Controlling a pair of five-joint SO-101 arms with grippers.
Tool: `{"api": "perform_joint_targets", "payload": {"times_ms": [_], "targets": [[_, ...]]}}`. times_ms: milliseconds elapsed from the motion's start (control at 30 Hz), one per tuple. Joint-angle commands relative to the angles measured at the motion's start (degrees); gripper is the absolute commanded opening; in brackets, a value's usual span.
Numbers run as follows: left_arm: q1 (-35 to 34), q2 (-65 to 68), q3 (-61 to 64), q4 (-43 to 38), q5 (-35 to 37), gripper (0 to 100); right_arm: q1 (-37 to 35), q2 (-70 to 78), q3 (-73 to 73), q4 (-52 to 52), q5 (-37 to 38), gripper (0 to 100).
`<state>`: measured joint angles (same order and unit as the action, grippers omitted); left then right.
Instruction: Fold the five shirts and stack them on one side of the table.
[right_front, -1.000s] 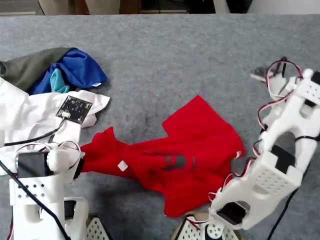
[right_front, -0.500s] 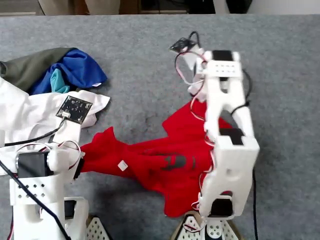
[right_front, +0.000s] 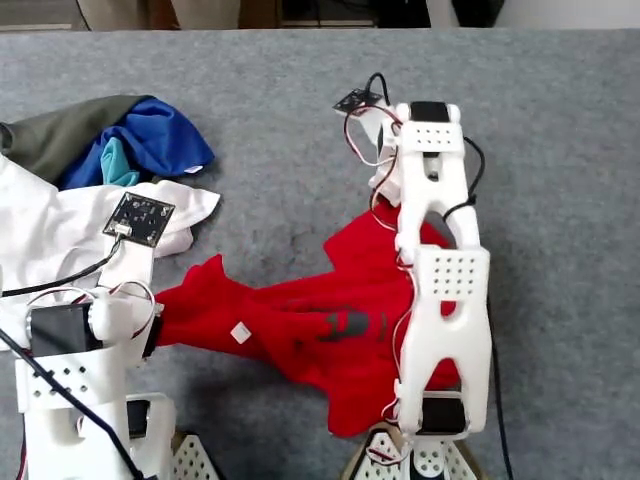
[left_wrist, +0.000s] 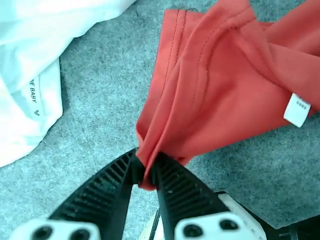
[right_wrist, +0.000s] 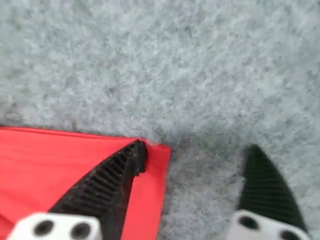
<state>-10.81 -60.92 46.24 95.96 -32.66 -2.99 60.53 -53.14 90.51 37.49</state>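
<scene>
Red shirt (right_front: 300, 320): crumpled near the front middle of the grey table (right_front: 560, 150), partly under the right arm.
Left gripper (left_wrist: 145, 172): clamped on a bunched edge of the red shirt (fabric pinched between both fingers).
Right gripper (right_wrist: 197, 150): spread wide, holding nothing; one finger on the shirt's far corner, the other over bare table.
White shirt (right_front: 50, 225), blue shirt (right_front: 150, 140): heaped at the table's left side.

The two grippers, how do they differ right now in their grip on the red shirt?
The left gripper is shut; the right gripper is open. The left gripper pinches a bunched edge of the red shirt; the right gripper holds nothing, one finger over a flat corner, the other over bare table. Both are at the shirt's edges.
</scene>
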Motion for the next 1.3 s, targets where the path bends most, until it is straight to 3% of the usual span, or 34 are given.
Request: {"api": "perform_joint_targets", "payload": {"times_ms": [0,100,200,500,600,800,1067,1267], "targets": [[-0.97,-0.48,-0.26,-0.53,-0.09,2,0.04,5.14,-11.65,5.98,-0.35,13.7],[-0.97,-0.48,-0.35,-0.53,-0.09,2,0.13,9.45,-20.18,9.58,-0.62,0.0],[-0.97,-0.31,-0.18,-0.44,0.00,2,0.22,12.26,-25.89,11.96,-0.97,0.0],[-2.81,-0.04,-2.90,-2.90,0.18,2,5.85,1.36,-36.53,11.87,-15.56,0.1],[-2.37,0.04,-5.01,-2.99,5.27,6,8.48,-3.56,-40.40,11.78,-18.02,0.1],[-2.37,0.04,-8.35,-3.08,18.02,30,16.31,-7.69,-42.42,9.14,-25.67,0.1],[-2.29,0.04,-9.85,-7.74,25.49,30,23.96,-1.89,-42.33,2.20,-32.09,0.1],[-2.29,0.13,-9.32,-7.91,25.58,30,27.56,7.34,-42.33,-1.49,-37.63,0.1]]}}
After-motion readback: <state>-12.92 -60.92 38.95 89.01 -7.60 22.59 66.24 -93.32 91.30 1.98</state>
